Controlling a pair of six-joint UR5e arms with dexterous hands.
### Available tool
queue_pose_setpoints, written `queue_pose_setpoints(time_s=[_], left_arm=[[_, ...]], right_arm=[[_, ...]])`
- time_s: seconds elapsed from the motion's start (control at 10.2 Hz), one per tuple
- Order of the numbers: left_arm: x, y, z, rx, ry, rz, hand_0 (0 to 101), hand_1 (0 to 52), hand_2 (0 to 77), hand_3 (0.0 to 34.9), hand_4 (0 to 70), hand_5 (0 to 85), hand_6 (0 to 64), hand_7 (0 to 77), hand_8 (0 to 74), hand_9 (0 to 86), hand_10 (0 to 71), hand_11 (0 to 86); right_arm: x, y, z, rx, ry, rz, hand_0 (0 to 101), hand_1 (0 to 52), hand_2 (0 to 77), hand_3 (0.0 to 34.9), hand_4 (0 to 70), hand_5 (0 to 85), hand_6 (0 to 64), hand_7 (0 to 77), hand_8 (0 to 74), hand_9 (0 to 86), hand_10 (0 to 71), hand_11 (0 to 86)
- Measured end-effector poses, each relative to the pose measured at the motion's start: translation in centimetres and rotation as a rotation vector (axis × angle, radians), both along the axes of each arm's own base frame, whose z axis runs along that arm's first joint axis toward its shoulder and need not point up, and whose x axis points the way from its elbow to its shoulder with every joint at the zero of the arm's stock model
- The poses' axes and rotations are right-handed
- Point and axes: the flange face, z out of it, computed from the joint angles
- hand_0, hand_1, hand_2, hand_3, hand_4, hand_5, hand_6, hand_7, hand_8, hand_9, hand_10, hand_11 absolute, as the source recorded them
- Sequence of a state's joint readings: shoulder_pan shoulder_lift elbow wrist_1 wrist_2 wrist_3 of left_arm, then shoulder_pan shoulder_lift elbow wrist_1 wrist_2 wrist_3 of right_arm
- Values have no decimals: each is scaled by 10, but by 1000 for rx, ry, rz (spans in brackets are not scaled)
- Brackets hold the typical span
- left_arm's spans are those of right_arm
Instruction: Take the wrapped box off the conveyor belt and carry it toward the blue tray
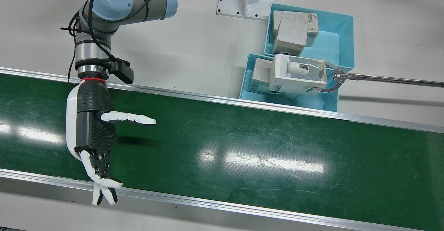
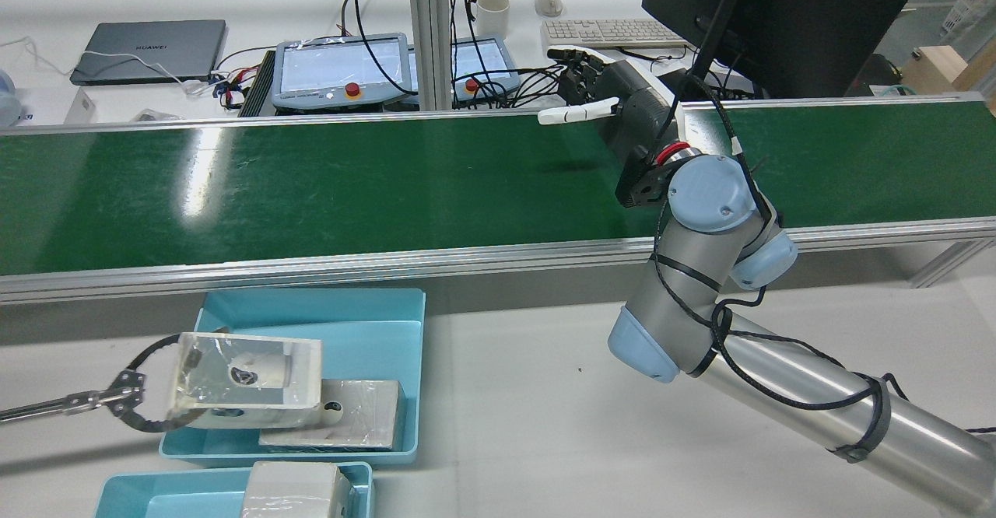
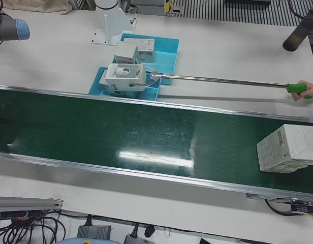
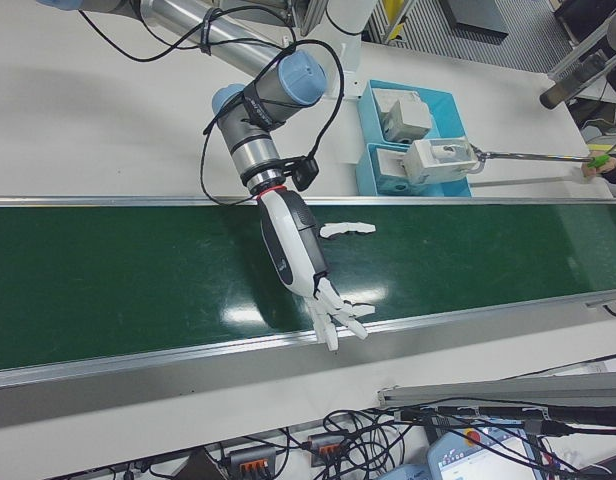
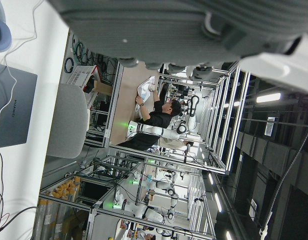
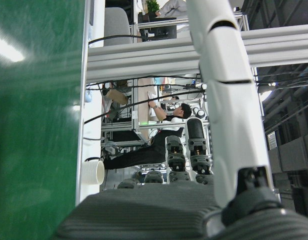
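Observation:
A white wrapped box (image 3: 290, 148) lies on the green conveyor belt (image 3: 121, 132) at the right end of the left-front view; no other view shows it. My right hand (image 1: 92, 127) hovers open and empty over the other end of the belt, fingers spread, thumb pointing along the belt; it also shows in the rear view (image 2: 622, 113) and the right-front view (image 4: 298, 245). Two blue trays (image 1: 343, 50) holding wrapped boxes stand beside the belt. My left hand (image 5: 194, 25) shows only as a palm edge in its own view, with nothing in it.
A person's long reach-grabber tool (image 1: 381, 79) holds a wrapped box (image 1: 298, 75) over the nearer blue tray (image 1: 245, 82). The belt has raised metal rails (image 1: 222, 101). Beyond the belt are a monitor (image 2: 770, 12), a keyboard, a laptop and control pendants.

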State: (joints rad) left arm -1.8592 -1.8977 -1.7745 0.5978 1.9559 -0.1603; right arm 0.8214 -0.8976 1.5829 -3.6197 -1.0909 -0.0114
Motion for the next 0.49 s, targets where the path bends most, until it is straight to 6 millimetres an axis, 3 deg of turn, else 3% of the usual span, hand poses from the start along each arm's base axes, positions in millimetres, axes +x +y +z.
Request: queue_pose_setpoints(time_s=[0.1,0.2,0.3,0.49], left_arm=[[0,0,0,0,0,0,0,0,11,0,0,11,5,5,5,5,5,5],[0,0,0,0,0,0,0,0,11,0,0,11,5,5,5,5,5,5],[0,0,0,0,0,0,0,0,5,0,0,11,5,5,5,5,5,5],[0,0,0,0,0,0,0,0,5,0,0,11,5,5,5,5,5,5]], right_arm=[[-4,-2,-6,33,-28,-3,528,207,104,0,131,235,60,71,5,11,0,5],[-12,0,-11,55,-47,-14,514,164,55,0,125,191,60,71,5,11,0,5],[-25,6,-16,69,-60,-34,513,185,65,0,125,191,55,55,5,11,0,5],[-47,15,-31,93,-76,-64,513,175,65,0,136,191,55,60,5,11,0,5]])
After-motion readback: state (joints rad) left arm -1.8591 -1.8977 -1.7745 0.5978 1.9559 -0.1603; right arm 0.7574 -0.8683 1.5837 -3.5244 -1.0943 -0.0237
